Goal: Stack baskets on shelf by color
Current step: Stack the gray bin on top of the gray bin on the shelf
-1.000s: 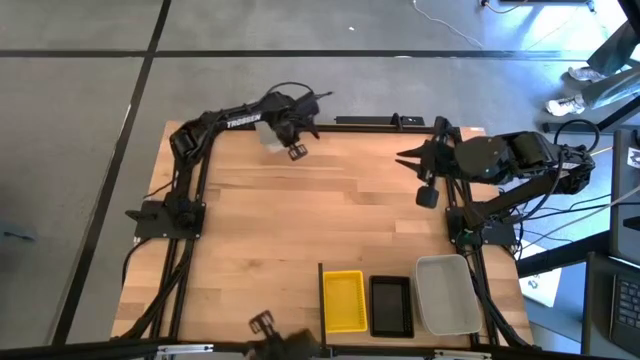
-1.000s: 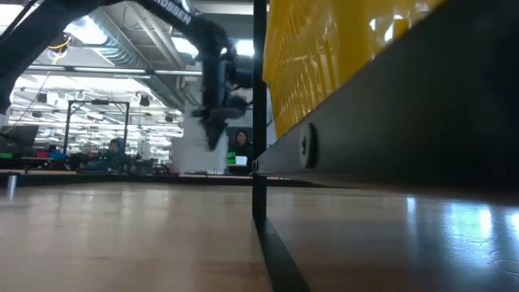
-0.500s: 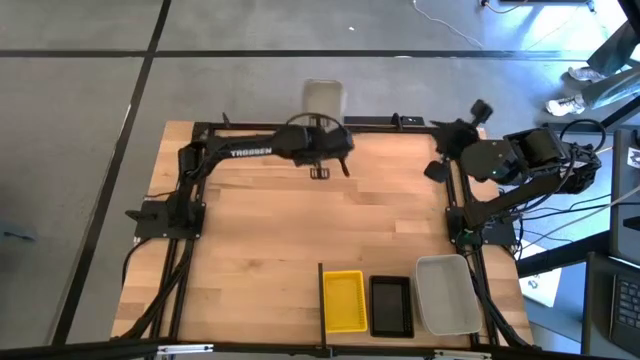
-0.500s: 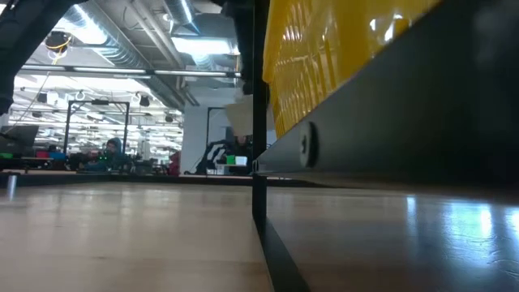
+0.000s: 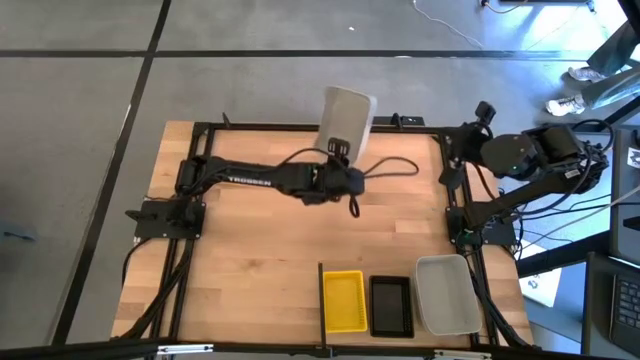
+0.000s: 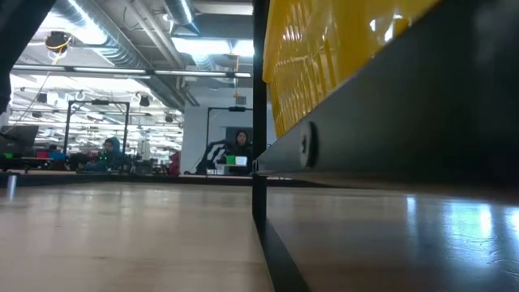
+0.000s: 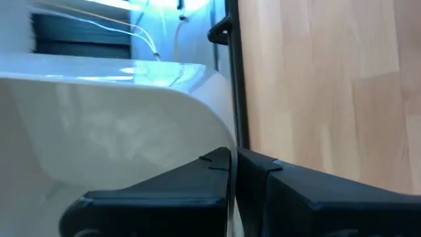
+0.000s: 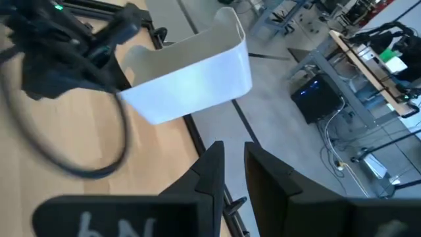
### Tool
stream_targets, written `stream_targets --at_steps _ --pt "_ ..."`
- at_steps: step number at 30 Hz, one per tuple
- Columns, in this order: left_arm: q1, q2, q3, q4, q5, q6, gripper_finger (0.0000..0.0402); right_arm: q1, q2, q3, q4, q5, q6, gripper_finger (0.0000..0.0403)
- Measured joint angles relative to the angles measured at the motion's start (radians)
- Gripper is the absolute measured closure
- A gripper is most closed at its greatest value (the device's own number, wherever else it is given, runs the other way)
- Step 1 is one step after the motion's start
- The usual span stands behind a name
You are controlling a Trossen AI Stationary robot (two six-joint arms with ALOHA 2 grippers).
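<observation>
My left gripper point(image 5: 340, 152) reaches over the middle of the table's far part and is shut on a translucent grey-white basket point(image 5: 347, 118), held high near the far edge. The basket also shows in the right wrist view point(image 8: 191, 72). My right gripper point(image 8: 230, 155) waits at the far right, open by a narrow gap and empty. A yellow basket point(image 5: 345, 300), a black basket point(image 5: 391, 305) and a grey-white basket point(image 5: 447, 293) stand in a row at the near edge, right of the thin dark divider point(image 5: 321, 295). My left gripper pinches one wall of the grey-white basket at its rim point(image 7: 230, 158). One finger point(image 7: 177, 191) is inside the basket and one finger point(image 7: 296, 191) is outside. The basket is lifted clear of the table and tilted.
The right half of the low view is filled by the yellow basket point(image 6: 340, 57) and the divider point(image 6: 259, 122) close up. Black frame rails point(image 5: 300, 127) run along the table's far and side edges. People sit in the room beyond point(image 6: 241, 139). Bare planks lie between the arms and the row.
My left gripper has swung a little toward the table's right, the arm stretching out, carrying the grey-white basket up and clear. My right gripper has drawn back toward the far right corner.
</observation>
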Motion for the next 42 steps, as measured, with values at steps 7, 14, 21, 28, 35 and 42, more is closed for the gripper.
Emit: stream_targets --at_steps 7,14,21,28,35,42 --pt "-0.065 0.0 0.0 0.0 -0.122 0.209 0.0401 -0.003 0.031 0.0 0.119 -0.002 -0.083 0.034" --pt "-0.092 0.0 0.0 -0.001 -0.126 0.285 0.0401 -0.005 0.111 0.0 0.232 -0.003 -0.156 0.034" --pt "-0.101 0.001 0.0 -0.009 -0.115 0.285 0.0401 -0.018 0.211 0.0 0.268 -0.002 -0.157 0.034" --pt "-0.122 0.001 0.0 -0.009 -0.072 0.285 0.0401 -0.019 0.275 0.0 0.279 0.077 -0.18 0.0359" --pt "-0.139 0.001 0.0 -0.018 -0.049 0.286 0.0401 -0.019 0.292 0.0 0.331 0.103 -0.152 0.0343" --pt "-0.138 0.002 0.0 -0.085 -0.034 0.285 0.0401 -0.02 0.291 0.0 0.352 0.147 -0.076 0.0329"
